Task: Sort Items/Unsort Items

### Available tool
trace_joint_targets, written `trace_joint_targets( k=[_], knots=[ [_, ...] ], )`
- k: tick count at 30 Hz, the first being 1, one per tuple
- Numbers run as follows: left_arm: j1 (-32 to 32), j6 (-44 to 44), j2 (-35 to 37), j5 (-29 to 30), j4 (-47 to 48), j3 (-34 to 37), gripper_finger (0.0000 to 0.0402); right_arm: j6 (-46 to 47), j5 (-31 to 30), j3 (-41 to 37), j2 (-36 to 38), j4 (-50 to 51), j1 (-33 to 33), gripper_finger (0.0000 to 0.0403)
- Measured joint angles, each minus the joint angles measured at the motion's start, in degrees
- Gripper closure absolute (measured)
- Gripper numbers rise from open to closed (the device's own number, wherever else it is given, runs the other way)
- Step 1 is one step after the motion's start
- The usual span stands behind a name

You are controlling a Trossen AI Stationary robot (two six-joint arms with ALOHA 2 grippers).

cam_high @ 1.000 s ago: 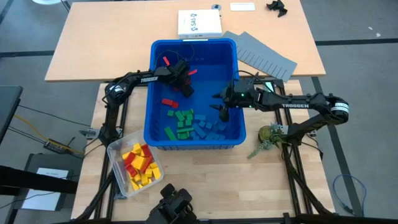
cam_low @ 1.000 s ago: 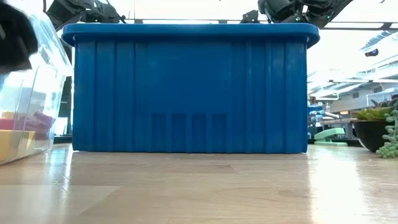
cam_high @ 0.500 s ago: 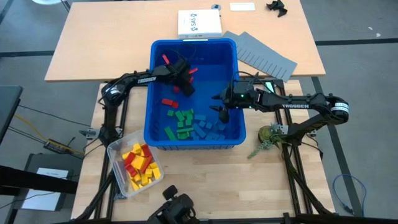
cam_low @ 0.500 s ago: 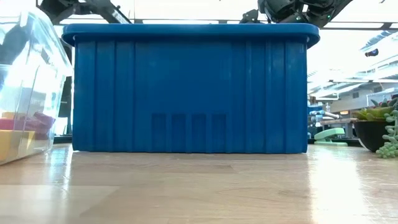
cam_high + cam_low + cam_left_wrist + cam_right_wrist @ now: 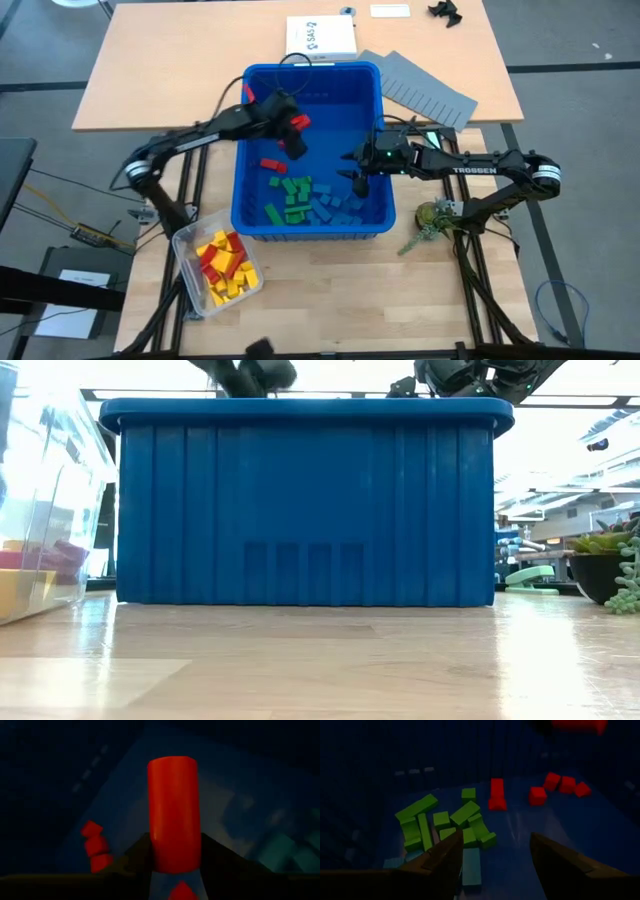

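Observation:
A blue bin (image 5: pixel 240 200) holds loose green (image 5: pixel 292 195), blue (image 5: pixel 335 205) and red items (image 5: pixel 273 164) on its floor. My left gripper (image 5: pixel 294 130) hangs over the bin's far left part, shut on a red block (image 5: pixel 174 810). Lying on the bin floor below it are more red items (image 5: pixel 95 847). My right gripper (image 5: pixel 357 172) stands open over the bin's right half, nothing between its fingers (image 5: pixel 445 862), with the green items (image 5: pixel 445 822) ahead of it. The low view shows the bin's outer wall (image 5: pixel 300 510). My left gripper pinches the red block between its two fingers (image 5: pixel 135 857), one on each long side near the block's end (image 5: pixel 175 862) closest to the wrist. The block runs on past the fingertips, along the line of the fingers. It hangs clear of the bin floor.
A clear tub (image 5: pixel 190 250) of yellow and red blocks stands at the near left of the bin. Grey slotted sheets (image 5: pixel 420 88) and a white box (image 5: pixel 320 38) lie beyond the bin. A small potted plant (image 5: pixel 432 215) stands at the right.
My left gripper has risen from the bin's floor with the red block, which now hangs clear. Its arm has swung outward toward the table's left. In the low view it now shows above the bin's rim.

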State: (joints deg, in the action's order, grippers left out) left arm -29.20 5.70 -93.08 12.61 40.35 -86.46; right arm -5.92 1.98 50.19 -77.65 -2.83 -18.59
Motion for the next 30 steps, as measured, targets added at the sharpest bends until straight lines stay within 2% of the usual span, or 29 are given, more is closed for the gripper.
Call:
trace_joint_targets(
  k=[5, 12, 18, 21, 30],
  knots=[
    [7.01, -4.04, 9.8, 5.73, 8.32, 0.23, 0.0265, -0.3, 0.0, 0.02, 0.02, 0.0, 0.0, 0.0174],
    [16.57, -14.41, 21.15, 6.66, 18.98, 0.46, 0.0265, -0.15, 0.0, 0.02, 0.02, -0.06, 0.0, 0.0174],
    [25.2, -27.92, 27.39, 7.07, 30.51, 0.86, 0.0265, -0.06, 0.02, 0.02, 0.02, -0.46, 0.04, 0.0174],
    [30.48, -34.7, 30.36, 7.05, 33.47, 3.74, 0.0265, 0.47, 0.02, 0.03, 0.02, -1.9, 0.04, 0.0174],
    [49.65, -57.75, 38.25, 5.7, 32.8, 16.93, 0.0265, 1.38, 0.02, 0.04, 0.02, -3.21, 0.04, 0.0174]
  ],
)
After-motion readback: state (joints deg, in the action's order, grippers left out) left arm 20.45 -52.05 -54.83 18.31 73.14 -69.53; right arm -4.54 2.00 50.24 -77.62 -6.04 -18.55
